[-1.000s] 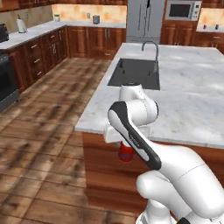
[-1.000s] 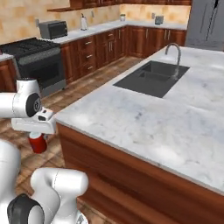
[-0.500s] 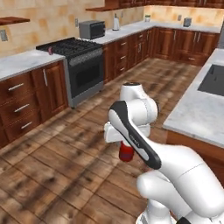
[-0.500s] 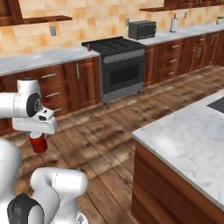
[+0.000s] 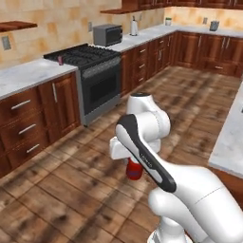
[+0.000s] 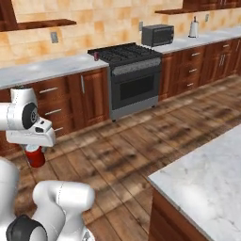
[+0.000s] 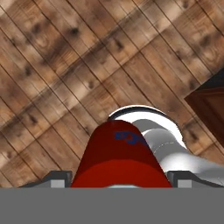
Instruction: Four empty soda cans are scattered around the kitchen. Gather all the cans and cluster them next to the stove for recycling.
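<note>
The gripper (image 7: 118,181) has its fingers partly open and squeezed around a red soda can (image 7: 120,155), whose top shows just below the hand above the wood floor (image 7: 52,65).

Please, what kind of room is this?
A home kitchen, it seems: a black stove stands between wood cabinets under marble counters, with a small toaster oven beside it.

We are in a home kitchen: a black gas stove (image 6: 130,70) stands among reddish-brown wood cabinets (image 6: 89,94) under marble counters (image 6: 42,68), a grey toaster oven (image 6: 157,35) sits before tan tiled walls (image 6: 103,21), and wood plank floor (image 7: 65,65) lies beyond our fingertips.
</note>
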Available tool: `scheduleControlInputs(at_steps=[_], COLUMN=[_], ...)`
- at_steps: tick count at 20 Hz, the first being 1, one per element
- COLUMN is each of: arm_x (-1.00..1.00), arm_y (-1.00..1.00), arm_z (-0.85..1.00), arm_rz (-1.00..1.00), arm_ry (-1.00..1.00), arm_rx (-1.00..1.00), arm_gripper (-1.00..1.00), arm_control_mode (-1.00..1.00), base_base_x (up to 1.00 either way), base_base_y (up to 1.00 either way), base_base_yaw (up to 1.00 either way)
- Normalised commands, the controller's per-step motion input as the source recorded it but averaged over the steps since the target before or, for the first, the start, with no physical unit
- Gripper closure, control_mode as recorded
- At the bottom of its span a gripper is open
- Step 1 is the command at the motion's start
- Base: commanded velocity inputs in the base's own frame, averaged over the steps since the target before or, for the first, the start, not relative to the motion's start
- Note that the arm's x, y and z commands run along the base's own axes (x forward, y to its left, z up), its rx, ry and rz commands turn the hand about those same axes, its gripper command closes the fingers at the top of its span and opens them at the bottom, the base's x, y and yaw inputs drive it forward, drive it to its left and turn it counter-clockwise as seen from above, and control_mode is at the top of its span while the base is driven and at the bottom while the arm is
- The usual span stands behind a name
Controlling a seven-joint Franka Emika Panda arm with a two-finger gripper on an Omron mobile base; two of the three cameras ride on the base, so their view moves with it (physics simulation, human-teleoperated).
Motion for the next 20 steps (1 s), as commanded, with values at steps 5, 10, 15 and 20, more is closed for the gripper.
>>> scheduleControlInputs(at_steps=[5,10,15,20], arm_x=[0.0,0.0,0.0,0.0], arm_y=[0.0,0.0,0.0,0.0], arm_z=[0.0,0.0,0.0,0.0], arm_rz=[0.0,0.0,0.0,0.0], arm_ry=[0.0,0.0,0.0,0.0], arm_rx=[0.0,0.0,0.0,0.0], arm_gripper=[1.0,1.0,1.0,1.0], arm_control_mode=[1.0,1.0,1.0,1.0], base_base_x=[1.0,1.0,1.0,1.0], base_base_y=[0.01,-0.01,-0.21,-0.35], base_base_yaw=[0.12,0.32,0.19,0.05])
